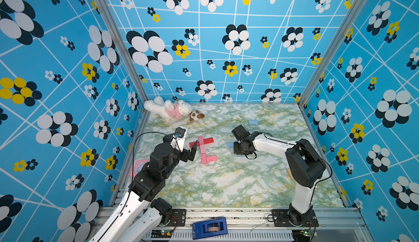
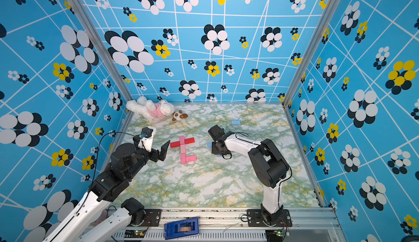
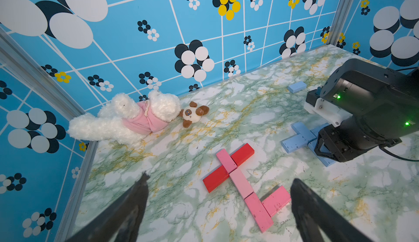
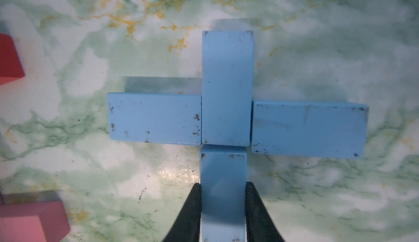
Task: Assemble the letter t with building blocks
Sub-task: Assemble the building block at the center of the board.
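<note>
Right claw (image 4: 223, 185) is pinched onto a light blue stem block (image 4: 223, 170), one finger on each long side, holding it low over the table (image 4: 68, 161) w/ its end butted against the blue upright block (image 4: 226, 86). That upright has a left bar block (image 4: 154, 118) and a right bar block (image 4: 308, 129) touching its sides, so the four make a cross, i.e. a blue t. Gripping by the long edges prob. lets the arm line the stem up w/o knocking the bars. The two bars aren't quite in line w/ each other, so the crossbar looks a bit off-square. Just beside it, toward the other arm, lies a second t: a pink stem (image 3: 240, 181) flanked by red blocks (image 3: 242, 153), plus a pink foot block (image 3: 275, 201) turned off sideways at the stem's end. Left claw (image 3: 220, 179) hangs near that one w/ jaws spread wide, holding nothing, parked clear of the work, I'd guess. Farther back a spare blue block (image 1: 253, 122) lies alone, and a tan block (image 1: 289, 174) peeks out by the right arm. A plush toy (image 1: 169, 109) lies in the far corner, and a pink clock (image 1: 138, 167) sits half hidden behind the left arm. The blue letter looks nearly done, and letting go cleanly seems the main thing left.
</note>
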Controlling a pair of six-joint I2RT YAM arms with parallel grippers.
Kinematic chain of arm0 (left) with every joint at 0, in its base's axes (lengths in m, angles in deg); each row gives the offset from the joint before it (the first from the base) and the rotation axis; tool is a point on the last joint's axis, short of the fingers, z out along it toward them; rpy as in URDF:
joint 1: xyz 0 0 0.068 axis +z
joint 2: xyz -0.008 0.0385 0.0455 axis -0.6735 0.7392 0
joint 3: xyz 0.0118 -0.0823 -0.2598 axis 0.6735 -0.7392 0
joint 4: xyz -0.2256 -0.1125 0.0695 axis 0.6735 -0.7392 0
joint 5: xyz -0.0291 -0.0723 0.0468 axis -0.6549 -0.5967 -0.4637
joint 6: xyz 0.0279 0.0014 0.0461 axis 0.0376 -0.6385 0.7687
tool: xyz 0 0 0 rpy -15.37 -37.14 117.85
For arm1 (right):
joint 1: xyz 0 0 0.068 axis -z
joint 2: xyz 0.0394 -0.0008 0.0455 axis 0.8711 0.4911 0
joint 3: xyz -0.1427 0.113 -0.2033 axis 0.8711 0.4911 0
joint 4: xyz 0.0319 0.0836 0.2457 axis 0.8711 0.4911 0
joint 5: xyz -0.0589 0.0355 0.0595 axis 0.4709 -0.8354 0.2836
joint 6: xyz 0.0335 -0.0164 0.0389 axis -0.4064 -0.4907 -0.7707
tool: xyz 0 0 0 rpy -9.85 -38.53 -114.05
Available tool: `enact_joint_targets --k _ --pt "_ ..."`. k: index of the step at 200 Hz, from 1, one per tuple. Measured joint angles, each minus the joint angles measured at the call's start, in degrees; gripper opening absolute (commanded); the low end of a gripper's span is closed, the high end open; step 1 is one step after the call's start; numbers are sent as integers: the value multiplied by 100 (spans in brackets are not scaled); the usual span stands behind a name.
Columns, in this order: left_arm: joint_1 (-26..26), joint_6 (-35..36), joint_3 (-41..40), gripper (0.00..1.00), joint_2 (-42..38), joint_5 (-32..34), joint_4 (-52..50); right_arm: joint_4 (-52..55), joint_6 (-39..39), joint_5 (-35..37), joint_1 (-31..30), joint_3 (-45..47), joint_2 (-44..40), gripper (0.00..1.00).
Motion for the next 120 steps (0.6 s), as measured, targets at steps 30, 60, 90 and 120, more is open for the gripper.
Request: enact_joint_targets --k 30,60,90,120 --pt "0 0 0 99 -2 0 -2 0 -35 7 0 0 0 21" --pt "0 0 0 99 -7 0 -2 0 -42 7 0 -2 4 21" --pt "0 0 0 99 -11 0 0 31 -55 11 0 -26 17 22" --pt "0 0 0 99 -11 0 -2 42 -55 13 0 -37 26 22"
